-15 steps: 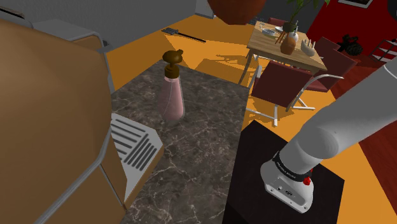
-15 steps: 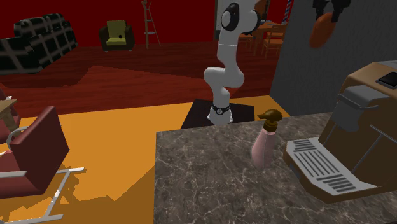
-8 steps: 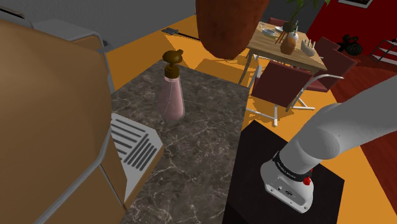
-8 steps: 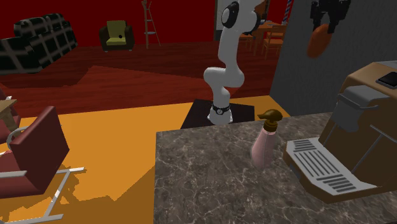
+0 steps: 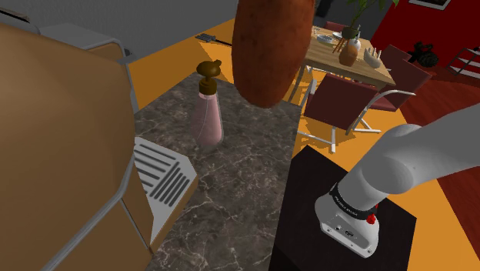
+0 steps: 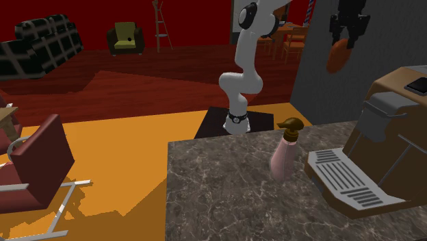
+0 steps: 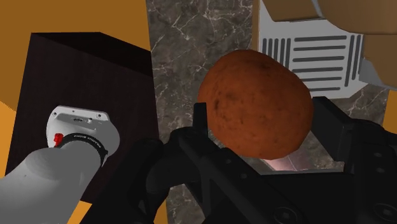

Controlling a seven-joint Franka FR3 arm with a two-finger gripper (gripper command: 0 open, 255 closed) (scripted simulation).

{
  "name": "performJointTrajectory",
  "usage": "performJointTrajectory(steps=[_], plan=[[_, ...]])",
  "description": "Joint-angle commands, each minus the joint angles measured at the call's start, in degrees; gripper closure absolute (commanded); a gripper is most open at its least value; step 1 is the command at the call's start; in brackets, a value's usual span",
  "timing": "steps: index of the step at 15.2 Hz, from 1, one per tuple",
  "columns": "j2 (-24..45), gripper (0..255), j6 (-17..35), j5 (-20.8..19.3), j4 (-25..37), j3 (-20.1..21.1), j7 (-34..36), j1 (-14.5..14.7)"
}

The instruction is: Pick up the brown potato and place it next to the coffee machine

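Lower than a second ago, potato (image 5: 271, 46), we see tool (image 6: 344, 37) clamped on it, high over dark veined bench (image 5: 238, 177), pink bottle (image 5: 206, 108) near coffee machine (image 5: 61, 146)

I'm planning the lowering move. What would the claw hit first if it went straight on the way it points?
Holding the potato, the claw likely meets the pink bottle or the marble counter beside it; depth is unclear.
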Motion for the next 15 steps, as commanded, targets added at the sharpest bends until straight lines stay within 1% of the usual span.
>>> performJointTrajectory(steps=[1, 8, 15], plan=[[-1.08, 255, 1.46, 0.37, -2.53, -0.36, -0.78, 0.29], [-5.22, 255, 6.2, 1.89, -11.41, -1.36, -3.13, 1.6], [-8.49, 255, 10.78, 3.26, -19.25, -1.48, -4.98, 2.73]])
